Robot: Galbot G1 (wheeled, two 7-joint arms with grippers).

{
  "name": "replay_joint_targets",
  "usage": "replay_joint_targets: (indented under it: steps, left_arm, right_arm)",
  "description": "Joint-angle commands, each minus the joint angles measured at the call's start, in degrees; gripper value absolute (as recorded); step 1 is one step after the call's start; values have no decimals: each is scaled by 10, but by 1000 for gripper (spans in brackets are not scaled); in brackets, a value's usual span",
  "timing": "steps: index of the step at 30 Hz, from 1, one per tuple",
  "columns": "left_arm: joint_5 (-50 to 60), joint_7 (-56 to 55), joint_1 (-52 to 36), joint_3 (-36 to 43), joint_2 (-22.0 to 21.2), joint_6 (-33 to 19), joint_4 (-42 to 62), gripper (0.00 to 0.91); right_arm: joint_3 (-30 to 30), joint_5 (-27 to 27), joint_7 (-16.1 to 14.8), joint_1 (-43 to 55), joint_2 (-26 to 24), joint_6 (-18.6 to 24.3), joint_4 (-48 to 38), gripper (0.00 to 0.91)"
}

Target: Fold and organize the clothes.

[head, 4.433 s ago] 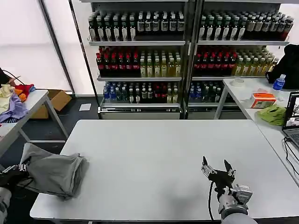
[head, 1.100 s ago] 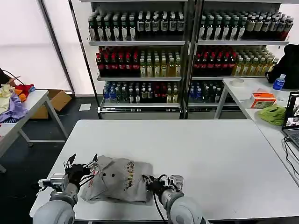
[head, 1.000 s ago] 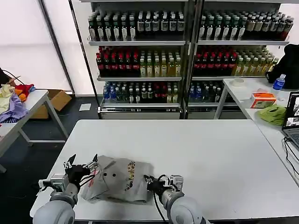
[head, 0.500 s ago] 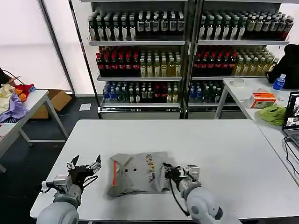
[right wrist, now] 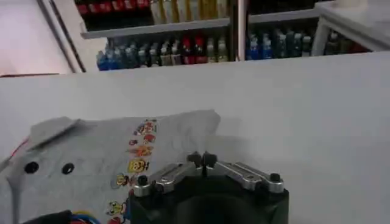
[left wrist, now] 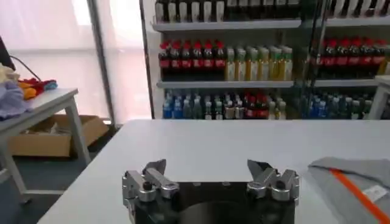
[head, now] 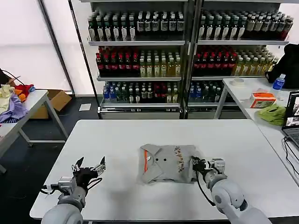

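One of the clothes, a light grey shirt [head: 166, 163] with a small multicoloured chest print, two dark buttons and an orange-lined collar, lies loosely folded at the middle of the white table [head: 140, 135]. My right gripper [head: 195, 164] sits at the shirt's right edge, shut on the cloth; in the right wrist view its fingertips [right wrist: 202, 159] meet at the hem of the shirt [right wrist: 122, 158]. My left gripper [head: 88, 167] hovers low over the table's front left, open and holding nothing. The left wrist view shows its jaws [left wrist: 207, 167] spread wide, with the shirt [left wrist: 353, 179] off to one side.
Shelves of bottles [head: 140, 56] stand behind the table. A side table on the right carries a lime-green cloth [head: 273, 113], an orange box [head: 263, 99] and a laptop [head: 293, 116]. A table on the left [head: 28, 105] bears coloured garments. Bare tabletop surrounds the shirt.
The right gripper has dragged the shirt rightward from the front left to the table's middle. The left gripper let go of it and stays open at the front left.
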Motion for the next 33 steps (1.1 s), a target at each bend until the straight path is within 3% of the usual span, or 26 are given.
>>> replay_joint_targets:
  steps: [1,5,7,10,16,21,25,33]
  left_arm:
    - [0,5,7,2,0,1,-4,907]
    - [0,6,8,5,1,1,-5,907]
    - [0,6,8,8,0,1,-5,907]
    - [2,6,7,14,-1,1,-4,907]
    - [3,6,9,19,-2,0,-2,907]
    - [3,8,11,18,-1,0,0,907]
    - [3,10,14,20,-3,0,2,907]
    - [5,13,16,21,-6,0,4,907]
  right_arm:
    - [47,-76,-21,-15,-9,18,-14,907]
    - [82,-80,-1,-55,2,29,75,907]
    - [99,8,33,-85,3,4,147,907]
    - [84,64,47,-136,-7,-5,215,907]
    - [67,207,116,-154,-28,-8,220,907]
    - [64,225,104,-150,-41,-7,187,907]
    - [52,211,81,-135,-24,-6,166,907]
    - [37,198,76,-131,1,-6,144,907]
